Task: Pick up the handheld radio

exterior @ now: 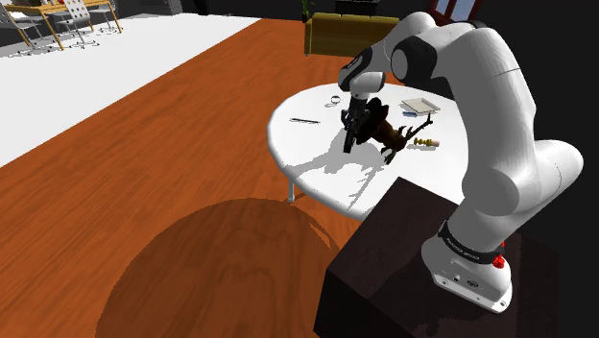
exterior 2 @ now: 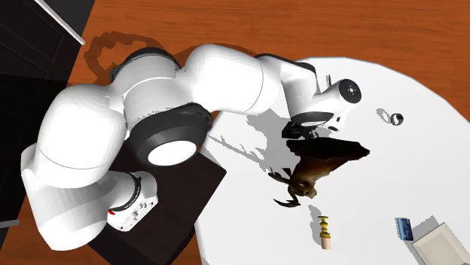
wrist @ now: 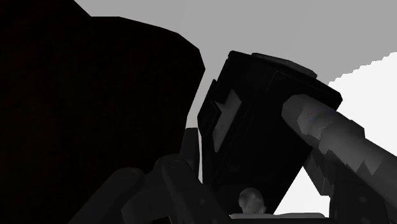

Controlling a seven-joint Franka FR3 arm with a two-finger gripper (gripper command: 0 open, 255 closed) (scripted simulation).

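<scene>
Shoulder view: pincer [exterior: 354, 125] low over the round white bench [exterior: 288, 139], a brown antlered figure [exterior: 392, 136] at its 3 o'clock; second exterior view: that figure at 6 o'clock of the white wrist [exterior 2: 331, 102]; wrist view: black handheld radio [wrist: 254, 121] clasped between both fingers, pincer narrowed onto it.

Second exterior view: on my round white desk [exterior 2: 410, 169], a small cream bottle [exterior 2: 325, 232] lies six o'clock of a brown antlered figurine [exterior 2: 310, 175].
</scene>
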